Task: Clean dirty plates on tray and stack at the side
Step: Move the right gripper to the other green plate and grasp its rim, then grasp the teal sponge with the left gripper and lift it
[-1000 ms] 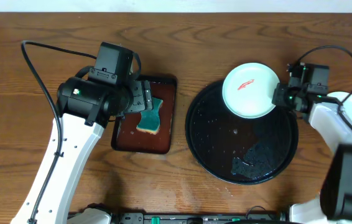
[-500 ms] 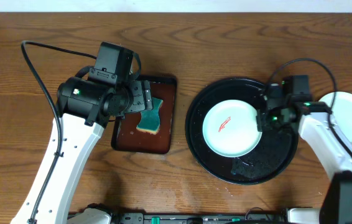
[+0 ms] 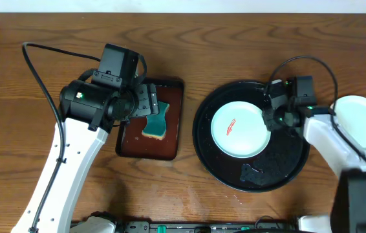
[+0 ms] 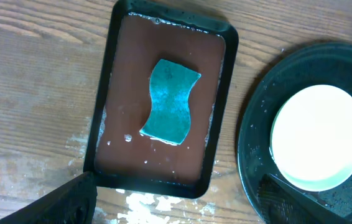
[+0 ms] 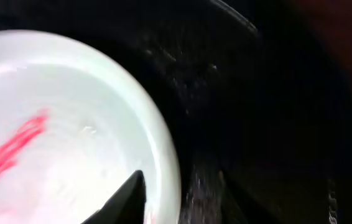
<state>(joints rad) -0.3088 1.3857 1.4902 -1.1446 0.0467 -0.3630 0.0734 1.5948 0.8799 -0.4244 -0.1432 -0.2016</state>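
Note:
A pale plate with a red smear [image 3: 235, 129] lies on the round black tray [image 3: 286, 158], left of its middle. My right gripper [image 3: 275, 117] is at the plate's right rim, one finger inside the rim and one outside, opening to let go of it. The right wrist view shows the smeared plate [image 5: 58, 137], the gripper [image 5: 179, 199] and the wet tray [image 5: 275, 93]. A second pale plate [image 3: 364, 122] lies on the table right of the tray, partly behind my right arm. My left gripper [image 3: 145, 103] is open and empty [image 4: 176, 199] above the small red-brown tray. A third plate is not in view.
The red-brown rectangular tray [image 3: 130, 139] holds a teal sponge [image 3: 156, 122]; the left wrist view shows both, the tray [image 4: 117, 93] and the sponge [image 4: 171, 101]. Water drops and a wet patch [image 3: 255, 173] lie on the black tray's front.
My right gripper carried the smeared plate from the tray's back rim down onto the tray. The plate at the right came into fuller view. The left arm has not moved.

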